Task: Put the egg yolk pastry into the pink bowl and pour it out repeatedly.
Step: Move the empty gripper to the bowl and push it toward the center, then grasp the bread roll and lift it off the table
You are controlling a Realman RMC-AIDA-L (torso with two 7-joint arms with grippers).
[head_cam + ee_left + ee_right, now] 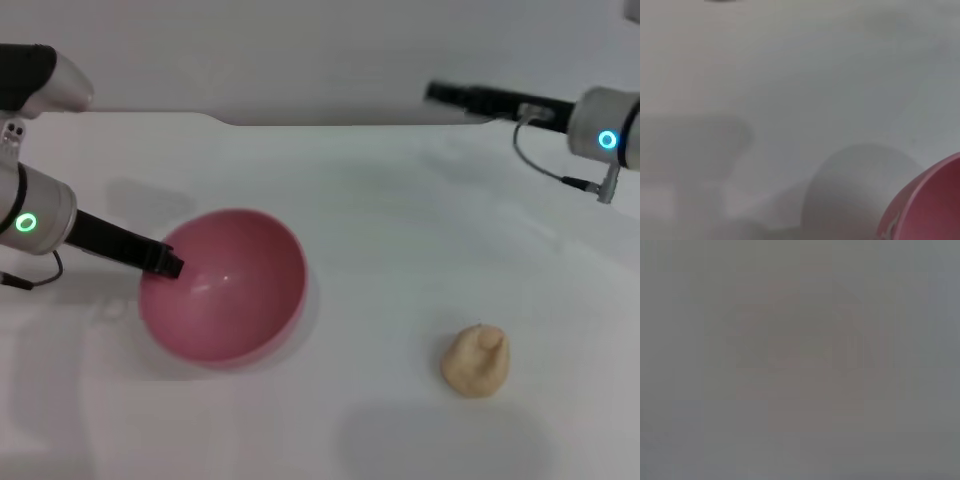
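Pastry, a small pale beige lump of egg yolk dough (476,361), lies lower right on the white table (400,220). Left gripper (165,262) seemingly clamps the tilted round pink plastic bowl (225,287)'s rim. Right gripper (440,93), upper right; its state I cannot tell.

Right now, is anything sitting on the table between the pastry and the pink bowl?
Nothing visible. The egg yolk pastry lies apart from the pink bowl, with bare white table between them. The left hand is at the bowl's rim.
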